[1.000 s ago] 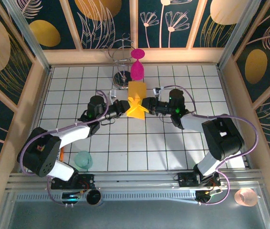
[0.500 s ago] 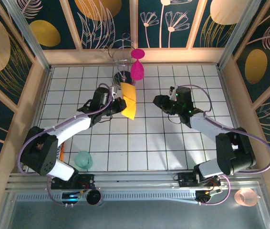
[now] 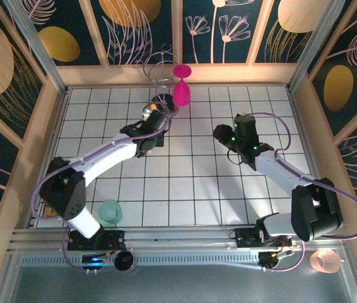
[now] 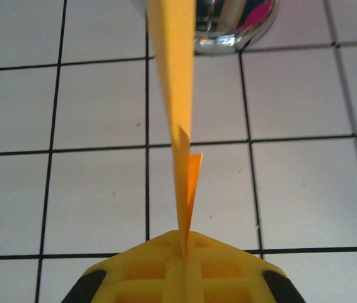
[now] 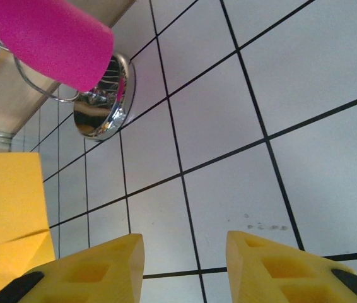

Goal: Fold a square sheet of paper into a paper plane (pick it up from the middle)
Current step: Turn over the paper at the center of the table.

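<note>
Fingers (image 4: 134, 274) of the left arm are clamped shut on the folded orange-yellow sheet of paper (image 4: 177, 95). It sticks out edge-on toward the chrome stand base (image 4: 235, 28), near the middle of the table's (image 3: 197, 189) far edge. Right fingers (image 5: 96, 268) stand apart, holding nothing, to the paper's right.

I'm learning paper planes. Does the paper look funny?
A bit. The left gripper pinches the folded orange-yellow paper on edge, and one small flap pokes out sideways instead of lying flat.
</note>
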Controlling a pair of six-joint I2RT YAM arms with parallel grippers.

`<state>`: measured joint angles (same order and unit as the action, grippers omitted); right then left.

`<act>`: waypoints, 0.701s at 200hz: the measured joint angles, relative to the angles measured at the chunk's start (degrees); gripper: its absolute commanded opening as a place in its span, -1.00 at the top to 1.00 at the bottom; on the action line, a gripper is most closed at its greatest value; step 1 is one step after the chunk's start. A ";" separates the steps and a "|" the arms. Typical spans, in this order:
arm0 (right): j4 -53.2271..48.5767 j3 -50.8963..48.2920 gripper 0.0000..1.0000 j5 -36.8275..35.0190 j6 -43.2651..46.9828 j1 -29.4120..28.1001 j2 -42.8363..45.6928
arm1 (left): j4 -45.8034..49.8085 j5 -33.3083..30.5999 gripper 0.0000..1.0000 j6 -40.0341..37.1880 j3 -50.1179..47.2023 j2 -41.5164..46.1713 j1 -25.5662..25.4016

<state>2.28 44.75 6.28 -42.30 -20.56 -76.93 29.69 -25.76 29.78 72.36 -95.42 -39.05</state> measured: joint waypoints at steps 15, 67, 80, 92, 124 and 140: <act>-0.24 0.00 0.23 -0.72 -0.04 0.17 0.07 | 1.95 -3.13 0.93 0.24 1.33 -3.76 -1.66; -0.81 -0.94 0.24 -1.99 -0.68 1.29 1.03 | 2.47 -2.43 0.84 2.67 3.32 -12.94 -5.16; -0.83 -1.40 0.24 -1.99 -1.18 1.31 1.03 | 0.90 0.74 0.72 3.48 3.15 -13.77 -5.57; -0.83 -1.86 0.24 -1.97 -1.49 1.36 1.03 | -1.22 3.98 0.58 4.50 2.34 -13.86 -5.75; -0.85 -2.58 0.24 -1.70 -1.73 1.40 1.01 | -7.67 13.31 0.20 6.62 -0.70 -13.57 -5.79; -0.81 -2.58 0.25 -1.22 -1.73 1.40 0.92 | -10.03 17.09 0.06 7.34 -1.97 -12.92 -5.60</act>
<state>1.48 42.17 5.06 -44.03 -19.16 -76.01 19.66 -8.67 37.12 70.39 -108.33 -44.64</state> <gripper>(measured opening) 0.378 0.427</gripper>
